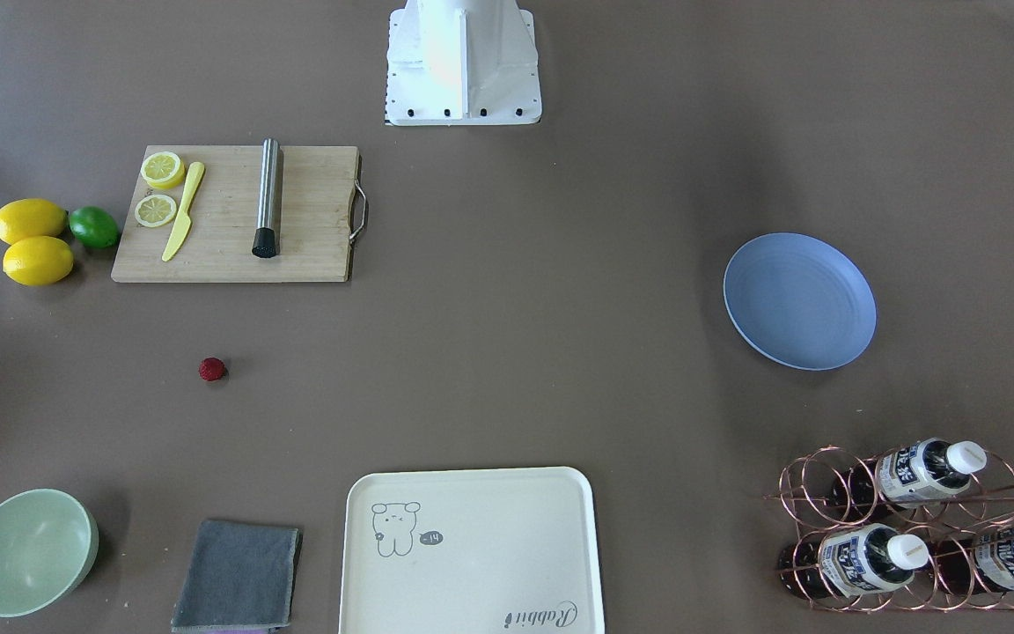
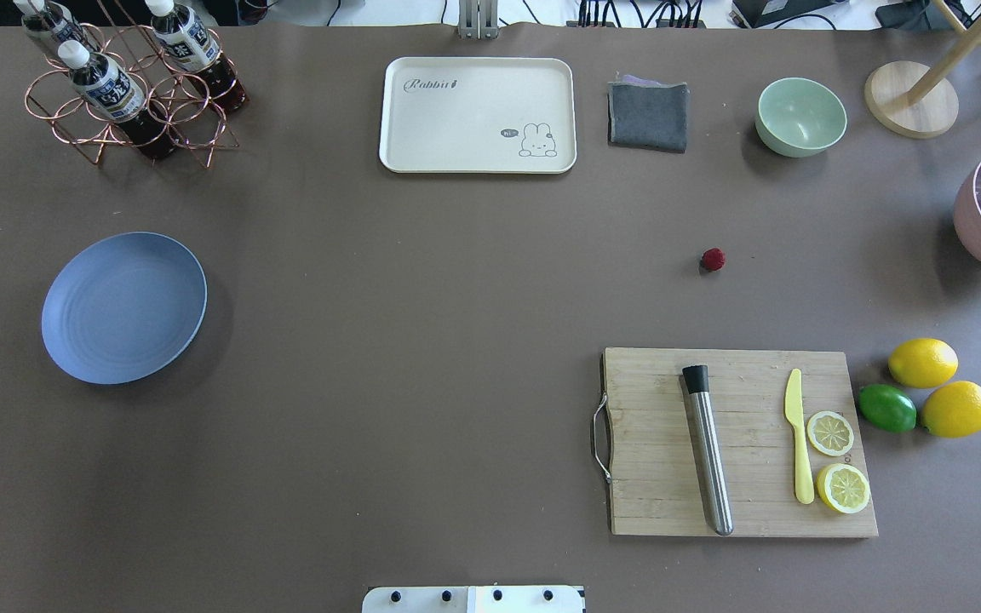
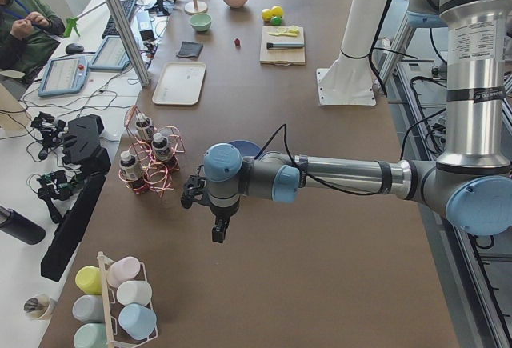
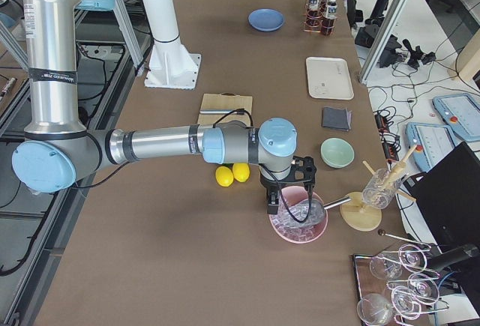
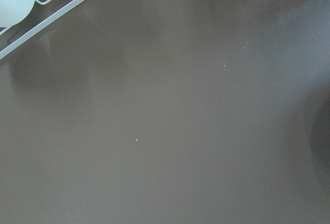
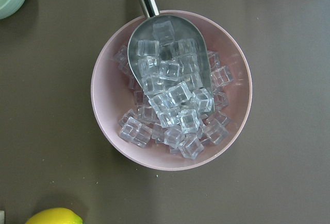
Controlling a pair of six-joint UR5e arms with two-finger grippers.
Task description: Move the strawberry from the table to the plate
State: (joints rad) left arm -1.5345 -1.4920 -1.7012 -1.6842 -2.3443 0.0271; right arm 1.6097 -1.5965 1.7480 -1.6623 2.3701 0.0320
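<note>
Hanging over bare worktop beyond the left edge of the overhead view, the left claw points down. It shows only from the side, so I cannot tell whether its fingers are apart or together.

A copper wire rack holding bottles stands at the far left corner. Nearer the robot lies the blue plate, flat on the worktop.

At the middle of the far edge sits a cream tray, with a folded grey cloth just to its right.

The strawberry rests on the worktop in the right half, between the cloth and a wooden cutting board, well apart from the plate. On the board lie a metal rod, a yellow knife and two lemon slices.

A pale-green bowl stands near the far edge. Just right of the board are a lime and two lemons.

At the right end, the right claw hangs above a pink bowl of ice cubes with a metal scoop in it. Whether its fingers are spread or closed I cannot tell.
</note>
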